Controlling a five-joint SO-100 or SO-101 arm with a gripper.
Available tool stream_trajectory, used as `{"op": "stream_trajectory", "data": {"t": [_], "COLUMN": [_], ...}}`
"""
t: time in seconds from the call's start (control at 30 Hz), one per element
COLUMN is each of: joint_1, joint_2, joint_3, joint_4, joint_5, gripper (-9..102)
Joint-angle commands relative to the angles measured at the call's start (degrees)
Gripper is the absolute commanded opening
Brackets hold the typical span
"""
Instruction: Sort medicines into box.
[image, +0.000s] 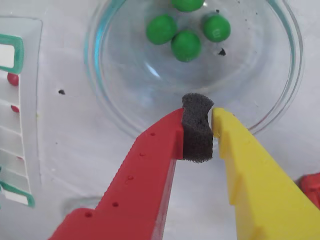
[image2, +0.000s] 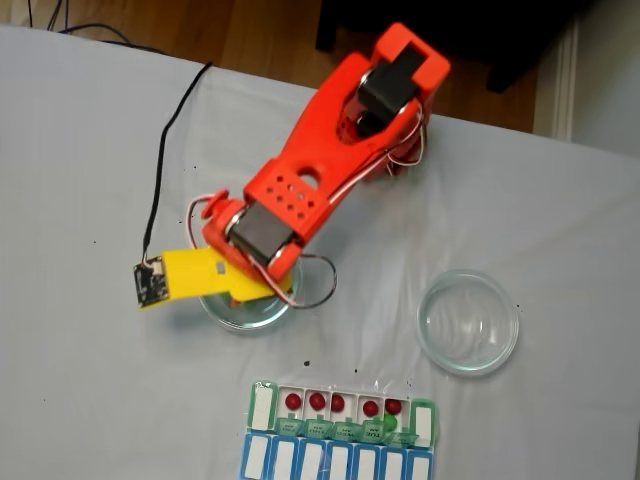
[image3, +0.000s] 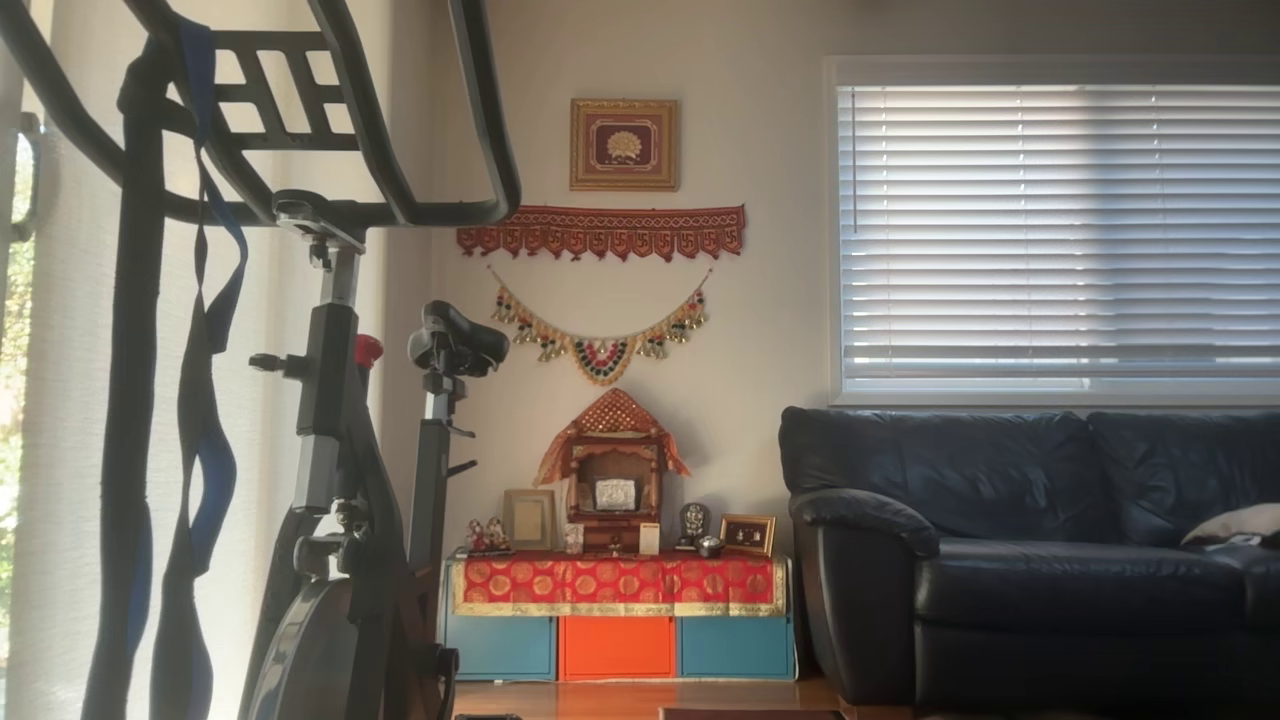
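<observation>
In the wrist view, a round clear glass dish (image: 125, 95) sits at the top of the frame with four shiny green balls (image: 186, 45) in it, close together near its far side; one is cut off by the top edge. The gripper (image: 206, 117) comes up from the bottom, with one red finger (image: 145, 165) and one yellow finger (image: 250, 170), both of smooth hard plastic. The fingers are nearly closed, with a dark, bumpy foam pad (image: 196, 127) squeezed between their tips, and they hold no ball. The tips hang over the near rim of the dish. In the fixed view, the red arm (image2: 330, 160) reaches down to this dish (image2: 245, 312) left of the middle, on a pale grey table (image2: 80, 150). A second glass dish (image2: 468, 322) at the right looks empty. The pill box (image2: 262, 405) lies at the bottom of that view. Its white cups hold five dark red balls (image2: 317, 401) in a row, and one green ball (image2: 390, 423) sits near the right end. A row of blue lids (image2: 285, 460) is joined below. At the left edge of the wrist view, the box (image: 15, 55) shows small red balls (image: 13, 78).
</observation>
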Motion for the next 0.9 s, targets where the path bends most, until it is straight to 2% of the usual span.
{"op": "stream_trajectory", "data": {"t": [0.0,0.23,0.37,0.43,0.87], "joint_1": [0.35,0.70,0.88,0.88,0.70], "joint_2": [9.23,13.97,16.00,16.70,18.81], "joint_3": [4.57,16.70,20.13,22.06,27.95], "joint_4": [-5.01,-16.52,-18.02,-19.16,-26.46], "joint_5": [0.09,-1.41,-1.85,-2.72,-2.46], "gripper": [1,2,2,7,9]}}
